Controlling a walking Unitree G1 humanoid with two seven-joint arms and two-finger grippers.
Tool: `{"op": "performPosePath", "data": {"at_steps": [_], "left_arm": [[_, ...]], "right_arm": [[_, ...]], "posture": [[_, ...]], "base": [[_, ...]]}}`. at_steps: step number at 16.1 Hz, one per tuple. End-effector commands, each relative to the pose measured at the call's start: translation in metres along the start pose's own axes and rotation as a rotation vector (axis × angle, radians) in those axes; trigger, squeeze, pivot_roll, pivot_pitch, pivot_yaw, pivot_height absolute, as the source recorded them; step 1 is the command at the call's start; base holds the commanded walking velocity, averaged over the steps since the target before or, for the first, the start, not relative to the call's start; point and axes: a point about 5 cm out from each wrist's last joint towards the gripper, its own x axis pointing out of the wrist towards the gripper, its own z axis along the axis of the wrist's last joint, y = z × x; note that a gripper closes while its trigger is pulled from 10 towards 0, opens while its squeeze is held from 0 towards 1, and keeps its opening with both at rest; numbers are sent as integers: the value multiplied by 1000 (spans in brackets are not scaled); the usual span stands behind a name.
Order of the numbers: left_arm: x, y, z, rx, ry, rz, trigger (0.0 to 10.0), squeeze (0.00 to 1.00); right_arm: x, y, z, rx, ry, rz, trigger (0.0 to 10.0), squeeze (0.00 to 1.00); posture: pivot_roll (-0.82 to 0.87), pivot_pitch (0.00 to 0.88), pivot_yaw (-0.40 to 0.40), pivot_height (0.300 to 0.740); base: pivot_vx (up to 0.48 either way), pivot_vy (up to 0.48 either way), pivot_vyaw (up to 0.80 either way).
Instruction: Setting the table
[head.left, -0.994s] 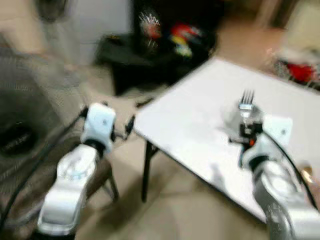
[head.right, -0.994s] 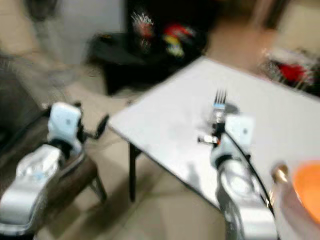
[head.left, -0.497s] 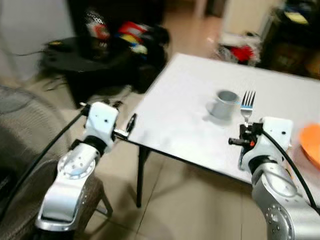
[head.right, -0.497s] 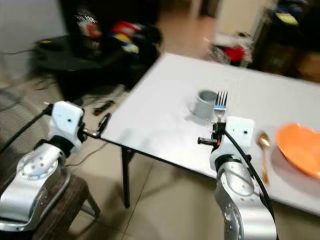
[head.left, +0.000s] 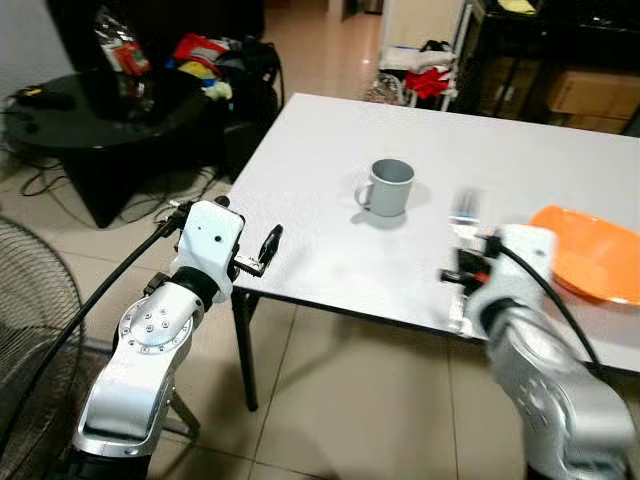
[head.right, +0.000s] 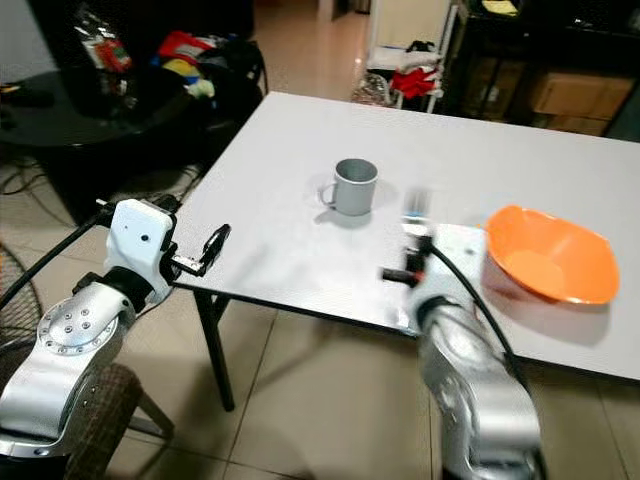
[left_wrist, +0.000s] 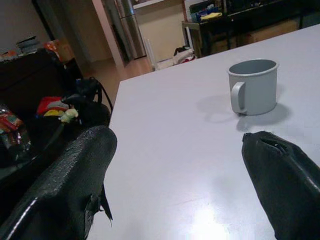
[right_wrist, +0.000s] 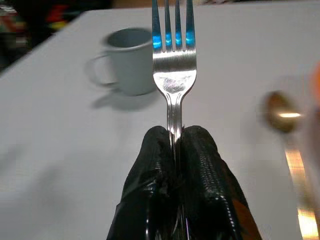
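A grey mug (head.left: 388, 187) stands near the middle of the white table (head.left: 330, 150), its handle toward the table's left edge. An orange bowl (head.left: 590, 253) sits at the right, and a gold spoon (right_wrist: 280, 112) lies blurred on the table beside the fork. My right gripper (right_wrist: 175, 137) is shut on a silver fork (right_wrist: 174, 50) that lies nearly level with its tines pointing forward. It hovers over the table's near edge between mug and bowl, and the fork (head.left: 463, 207) is blurred there. My left gripper (head.left: 268, 247) is open and holds nothing, just off the table's near left corner.
A black low table (head.left: 100, 95) with colourful clutter stands to the left. A floor fan (head.left: 30, 300) is close at my lower left. Dark shelving (head.left: 540, 60) and a pile of red clothes (head.left: 430, 75) lie behind the table. Tiled floor runs along the near edge.
The camera has swung, so the table now lies more squarely ahead and the orange bowl is fully in view. The right arm, still shut on the fork, is blurred with motion.
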Motion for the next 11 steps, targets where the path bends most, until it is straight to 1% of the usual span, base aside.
{"op": "performPosePath", "data": {"at_steps": [1, 3, 4, 6, 8, 10, 11], "left_arm": [[1, 1, 0, -1, 8, -15, 10000, 0], [-1, -3, -1, 0, 18, -90, 10000, 0], [-2, -4, -1, -2, 22, -107, 10000, 0], [-5, -6, -2, -4, 41, -154, 10000, 0], [-7, -6, -3, -1, 50, -170, 10000, 0], [-18, -7, -4, -17, 70, -227, 10000, 0], [-21, -9, -4, -29, 78, -252, 10000, 0]], "right_arm": [[5, 6, -1, 18, 29, 46, 10000, 0], [29, 25, -7, 50, 122, 134, 10000, 0], [34, 28, -7, 58, 141, 145, 10000, 0], [62, 37, -10, 107, 199, 158, 10000, 0], [74, 42, -11, 129, 220, 173, 10000, 0], [98, 55, -14, 189, 272, 185, 10000, 0], [103, 58, -16, 207, 283, 176, 10000, 0]], "posture": [[89, 0, -9, 740], [94, 0, -8, 740], [99, 0, -8, 740], [110, 0, -12, 740], [110, 0, -12, 740], [129, 0, -21, 740], [133, 0, -23, 740]], "base": [[0, 0, 0], [0, 0, 0], [0, 0, 0], [0, 0, 0], [0, 0, 0], [0, 0, 0], [0, 0, 0]]}}
